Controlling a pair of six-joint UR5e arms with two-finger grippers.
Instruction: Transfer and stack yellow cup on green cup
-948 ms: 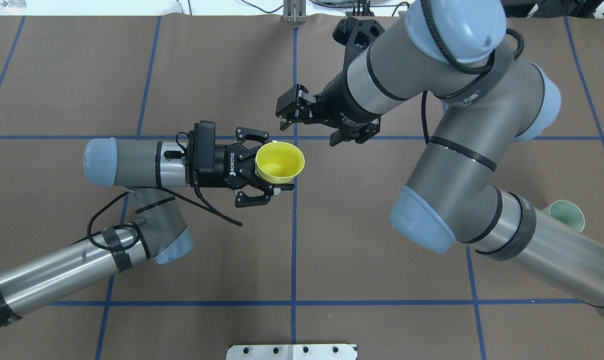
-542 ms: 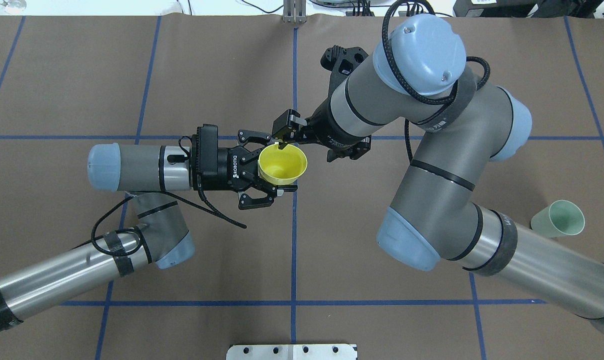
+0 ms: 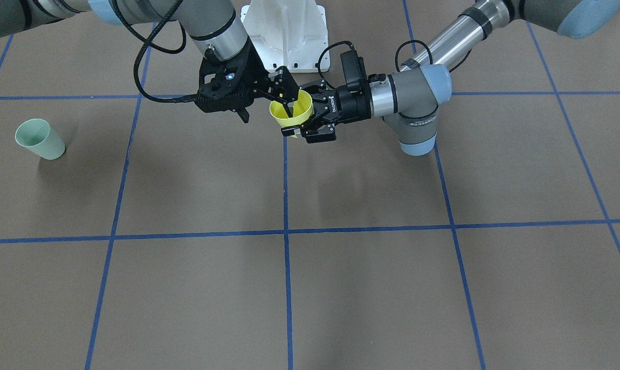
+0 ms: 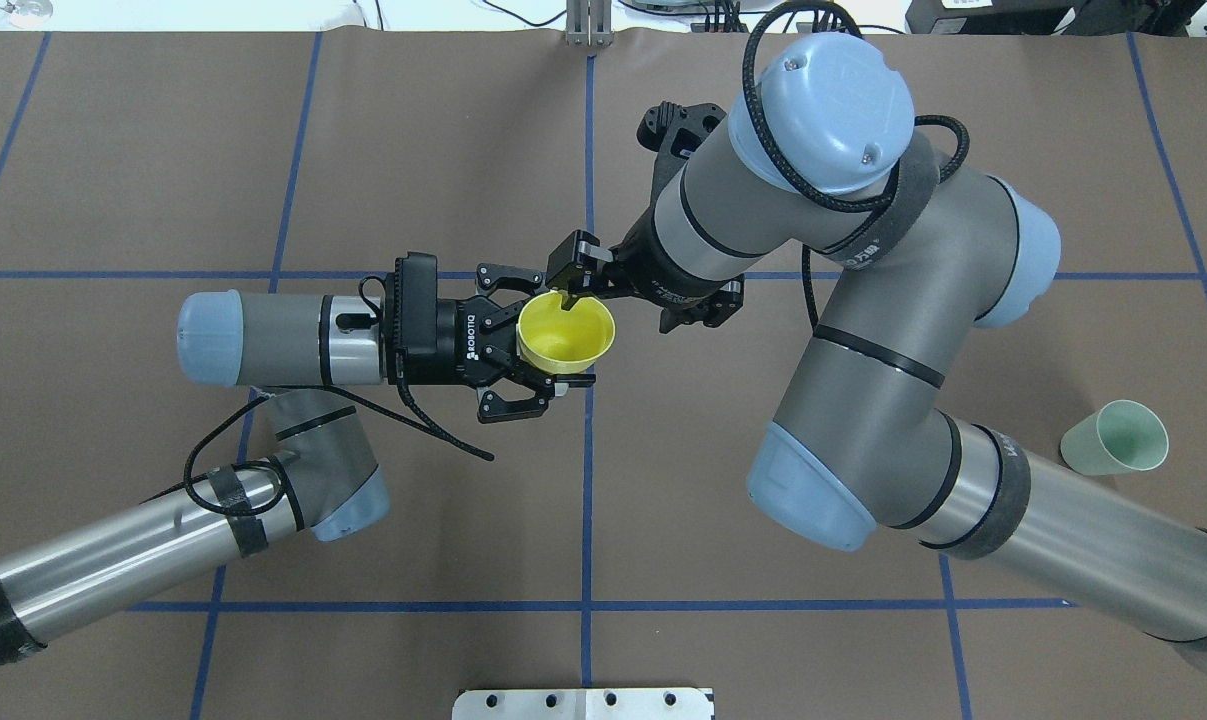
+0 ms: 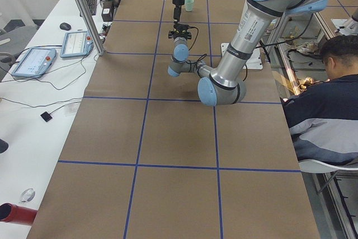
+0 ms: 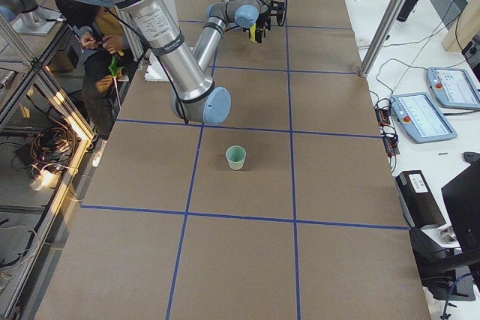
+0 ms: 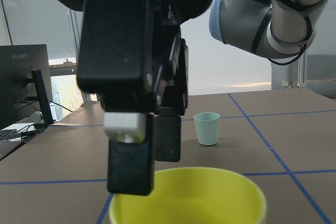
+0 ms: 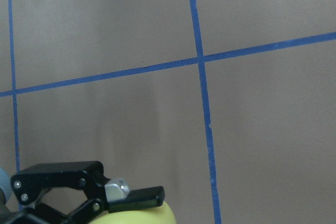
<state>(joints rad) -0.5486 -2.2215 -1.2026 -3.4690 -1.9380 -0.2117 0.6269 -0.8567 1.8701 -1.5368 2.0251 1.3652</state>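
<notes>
My left gripper is shut on the yellow cup and holds it upright above the table's centre line; both also show in the front view, gripper and cup. My right gripper is open at the cup's far rim. One of its fingers dips just inside the rim, and the other stays outside the cup. The green cup stands upright on the table far to my right, apart from both grippers; it also shows in the front view and the left wrist view.
The brown table carries a grid of blue tape lines. The white robot base is at the near edge. A seated person is beside the table, and tablets lie on a side bench.
My right gripper has moved down and left until its finger reached the yellow cup's rim. My left gripper has shifted slightly right with the cup. The right arm no longer covers the green cup.
</notes>
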